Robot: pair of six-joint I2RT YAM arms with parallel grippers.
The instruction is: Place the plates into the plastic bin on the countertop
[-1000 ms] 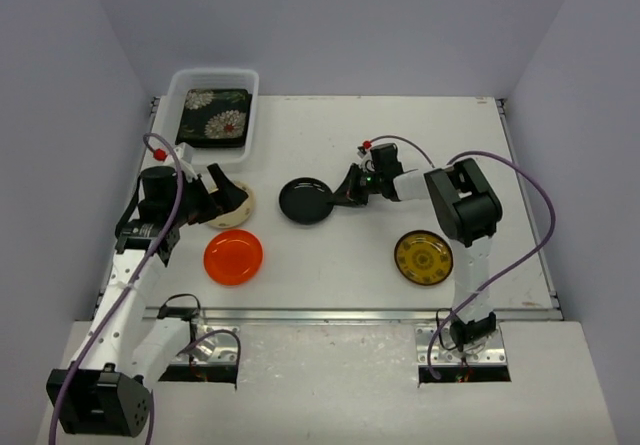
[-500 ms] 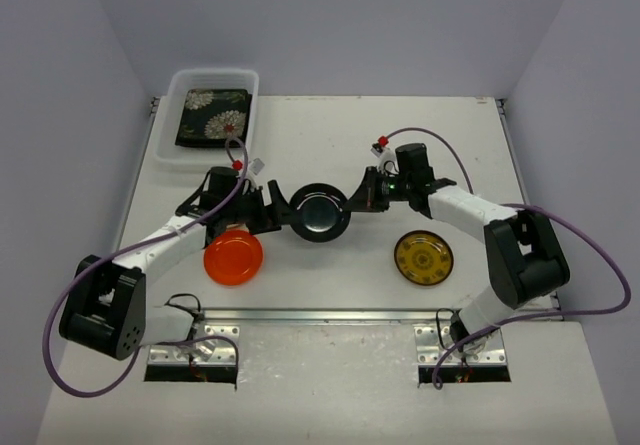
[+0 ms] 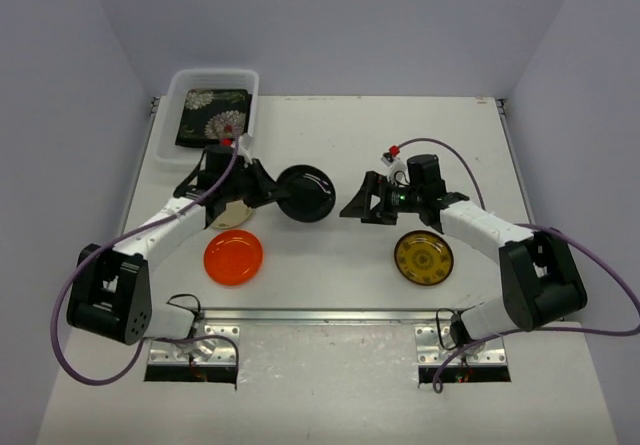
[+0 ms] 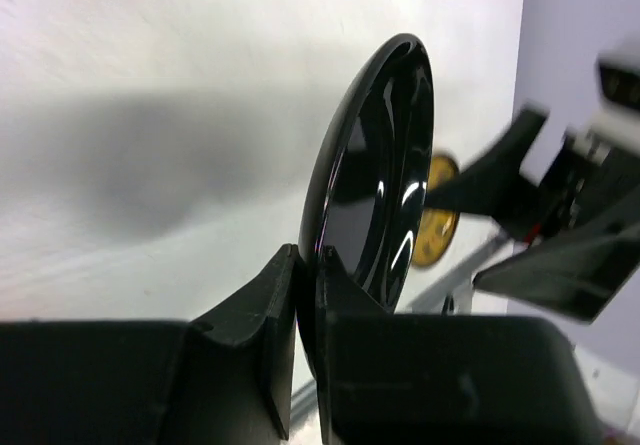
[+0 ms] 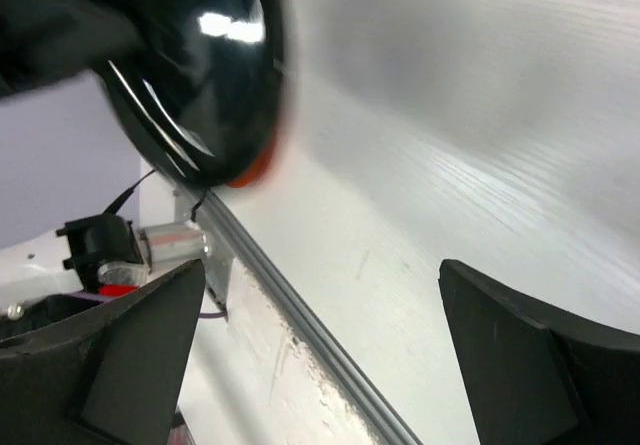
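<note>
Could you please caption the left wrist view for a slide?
Left gripper pinches the rim of the black plate, held on edge over the countertop.

Glossy black plate [image 5: 195, 65] at upper left over white countertop [image 5: 470, 135], jaws spread wide.

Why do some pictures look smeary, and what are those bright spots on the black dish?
Left wrist view: white glare streaks on the black plate, blurred background at right, a soft grey shadow on the countertop. Right wrist view: the plate's edge and the countertop's grain are smeared, likely motion; one bright glint. Top view: sharp, evenly lit.
</note>
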